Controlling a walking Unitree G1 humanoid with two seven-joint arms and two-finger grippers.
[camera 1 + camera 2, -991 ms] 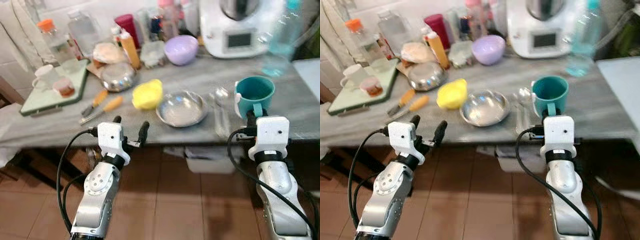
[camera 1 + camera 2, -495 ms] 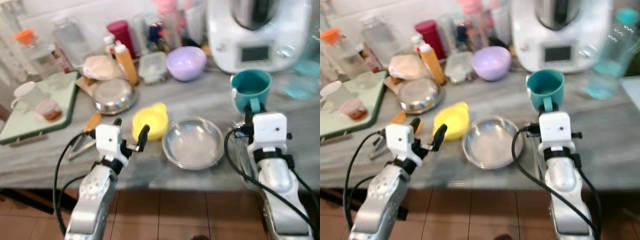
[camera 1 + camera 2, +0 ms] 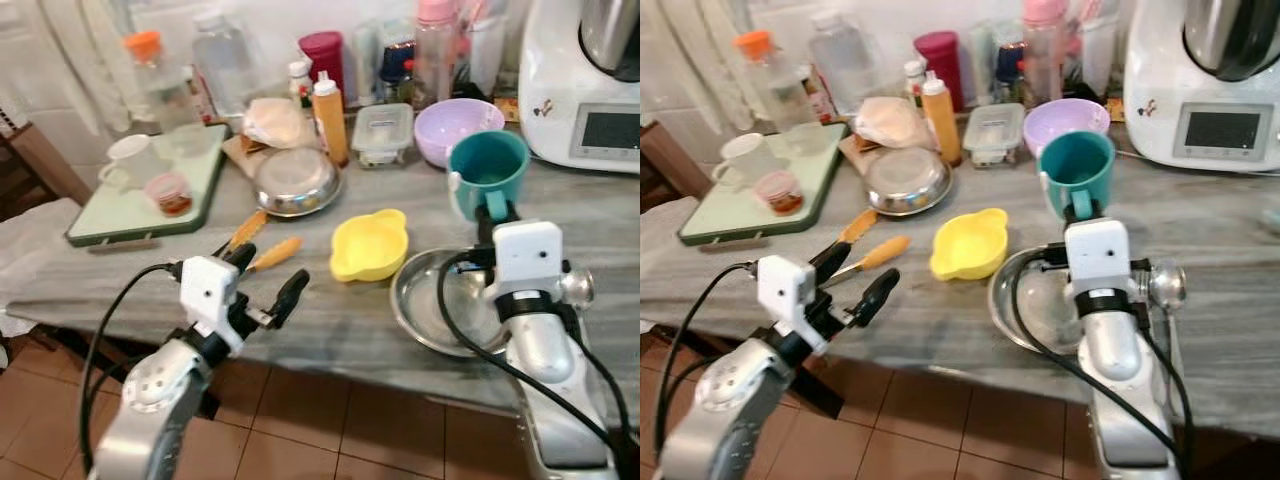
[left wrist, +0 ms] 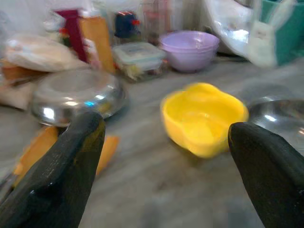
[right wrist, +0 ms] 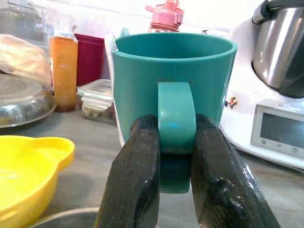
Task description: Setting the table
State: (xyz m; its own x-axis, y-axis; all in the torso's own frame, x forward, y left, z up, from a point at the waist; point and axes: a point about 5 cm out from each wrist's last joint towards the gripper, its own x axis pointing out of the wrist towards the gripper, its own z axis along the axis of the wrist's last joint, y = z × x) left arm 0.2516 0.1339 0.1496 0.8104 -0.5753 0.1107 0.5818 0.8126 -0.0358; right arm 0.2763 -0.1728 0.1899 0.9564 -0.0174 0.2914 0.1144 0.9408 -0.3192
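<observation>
Above the grey stone counter (image 3: 330, 330), toward its right end, you have one upright teal ceramic mug (image 3: 487, 183), mouth up, handle turned back toward your robot. Your right gripper (image 5: 175, 156) pinches that handle between both black fingers and holds the mug over the far rim of a shallow steel plate (image 3: 440, 310). Your left gripper (image 3: 268, 283) hangs spread wide and holding nothing near the front edge, facing a yellow two-eared bowl (image 3: 369, 244) mid-counter. Since a second ago the camera has closed in and the mug sits further in over the counter.
</observation>
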